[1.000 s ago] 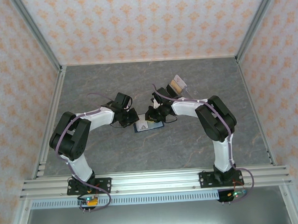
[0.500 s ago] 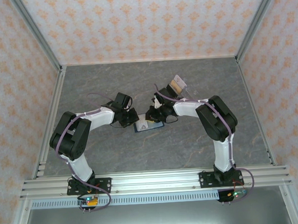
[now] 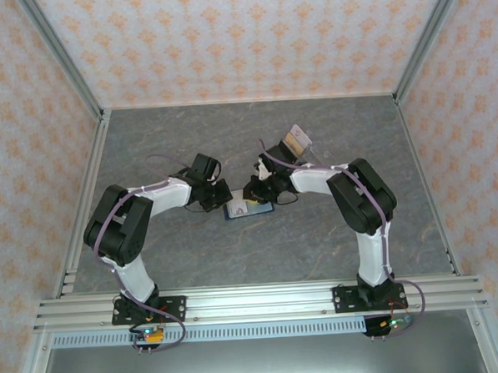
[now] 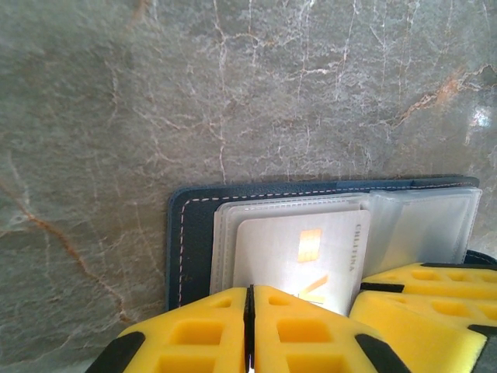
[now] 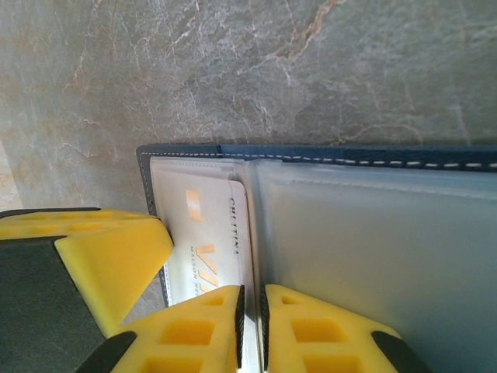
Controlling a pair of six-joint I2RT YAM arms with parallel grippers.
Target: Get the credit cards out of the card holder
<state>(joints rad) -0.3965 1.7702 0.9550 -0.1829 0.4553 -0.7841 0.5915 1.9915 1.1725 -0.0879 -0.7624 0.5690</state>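
The card [image 4: 299, 256] bears small dark print, seemingly "CILL…", otherwise illegible

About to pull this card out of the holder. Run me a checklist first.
1. Card holder open, flat on the table: ok.
2. Pale card free of its clear sleeve: not ok, it sits inside.
3. Left gripper pinning the holder: cannot tell; jaws shut at its near edge.
4. Right gripper gripping the card: cannot tell; jaws nearly closed along the card's edge, beside the sleeve fold.
5. Room between the grippers: not ok, they crowd side by side.
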